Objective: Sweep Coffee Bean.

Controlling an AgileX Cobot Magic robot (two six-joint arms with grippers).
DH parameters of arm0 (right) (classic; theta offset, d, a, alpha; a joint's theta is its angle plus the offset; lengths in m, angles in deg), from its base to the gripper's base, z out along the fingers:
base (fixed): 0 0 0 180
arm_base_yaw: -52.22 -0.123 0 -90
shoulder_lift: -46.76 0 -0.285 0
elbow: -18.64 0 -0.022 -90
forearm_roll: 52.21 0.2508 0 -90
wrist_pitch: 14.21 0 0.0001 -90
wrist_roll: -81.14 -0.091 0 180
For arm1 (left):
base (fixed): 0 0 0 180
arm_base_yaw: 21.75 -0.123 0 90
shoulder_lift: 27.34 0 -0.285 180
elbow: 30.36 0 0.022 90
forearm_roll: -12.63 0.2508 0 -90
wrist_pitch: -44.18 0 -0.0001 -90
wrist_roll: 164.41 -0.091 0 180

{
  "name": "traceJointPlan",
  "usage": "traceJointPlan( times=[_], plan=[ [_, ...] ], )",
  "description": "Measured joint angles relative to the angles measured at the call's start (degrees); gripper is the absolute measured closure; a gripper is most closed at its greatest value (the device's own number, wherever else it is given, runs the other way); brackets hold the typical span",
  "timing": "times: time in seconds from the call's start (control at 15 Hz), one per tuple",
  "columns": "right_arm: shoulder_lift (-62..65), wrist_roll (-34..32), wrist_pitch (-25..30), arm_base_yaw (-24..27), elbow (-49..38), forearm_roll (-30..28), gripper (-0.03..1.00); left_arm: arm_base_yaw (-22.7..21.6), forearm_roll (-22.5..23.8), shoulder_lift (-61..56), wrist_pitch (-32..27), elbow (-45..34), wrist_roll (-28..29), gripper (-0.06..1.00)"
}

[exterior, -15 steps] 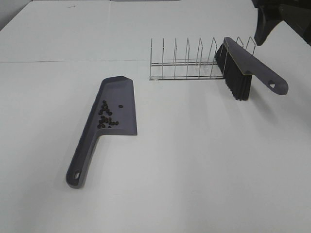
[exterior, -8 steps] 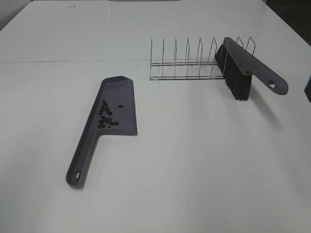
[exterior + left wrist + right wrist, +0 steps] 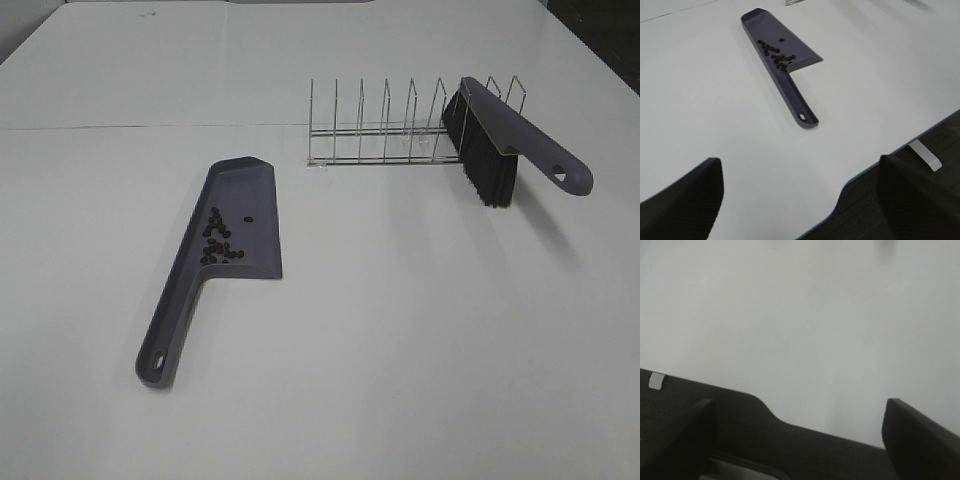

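Gone from the far right corner of your overhead view is the dark arm that showed a second ago; nothing else on the table [image 3: 400, 350] has shifted. Nearest you, both grippers hang back at the table's front edge: your left gripper [image 3: 800, 200] has its jaws spread wide and empty, and your right gripper [image 3: 797, 435] is just as wide, holding nothing. Next out, the grey dustpan [image 3: 225, 250] lies flat on the left side, handle toward you. Your coffee beans [image 3: 218, 240] sit clustered on its blade near the handle side, 1 a little apart. Farthest back, the wire rack [image 3: 400, 130] stands upright with the brush [image 3: 510, 140] propped in its right end, bristles down.
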Motion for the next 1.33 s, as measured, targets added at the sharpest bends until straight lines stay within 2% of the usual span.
traceJointPlan(
  times=[0.27,0.47,1.33],
  plan=[
    [16.0,6.2,-0.7,0.0,-1.3,3.8,0.21,0.0,-1.6,0.0,0.5,-0.1,-1.9,0.18],
    [22.2,10.6,-3.3,0.0,-2.9,6.9,0.21,0.0,-1.8,0.0,0.5,-0.1,-2.3,0.18],
    [22.6,11.0,-4.5,0.0,-3.4,7.0,0.21,0.0,-2.2,0.0,0.6,-0.2,-2.5,0.18]
  ],
)
